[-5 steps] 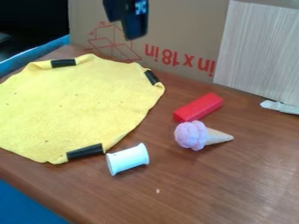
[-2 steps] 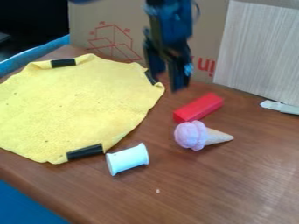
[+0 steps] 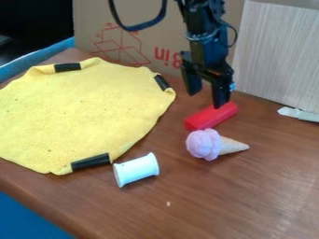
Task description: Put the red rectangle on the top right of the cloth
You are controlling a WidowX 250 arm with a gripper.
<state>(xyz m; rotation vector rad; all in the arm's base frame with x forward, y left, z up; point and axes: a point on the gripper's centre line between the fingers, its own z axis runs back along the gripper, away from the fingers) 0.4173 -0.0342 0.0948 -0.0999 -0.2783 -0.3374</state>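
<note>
- While the end effector is hanging above the far end of the red rectangle, its two fingers are standing apart with a clear gap, and they are gripping nothing.
- The red rectangle is lying on the bench, right of the yellow cloth and apart from it, slanting from near left to far right.
- The toy ice cream is lying just nearer than the rectangle, its pink scoop sitting in the mouth of its cone, which is pointing right.
- The white spool is lying just beside the cloth's near right edge.
- Black strips are lying along the cloth's edges.
- The printed cardboard is standing at the far side, left of a pale panel.
</note>
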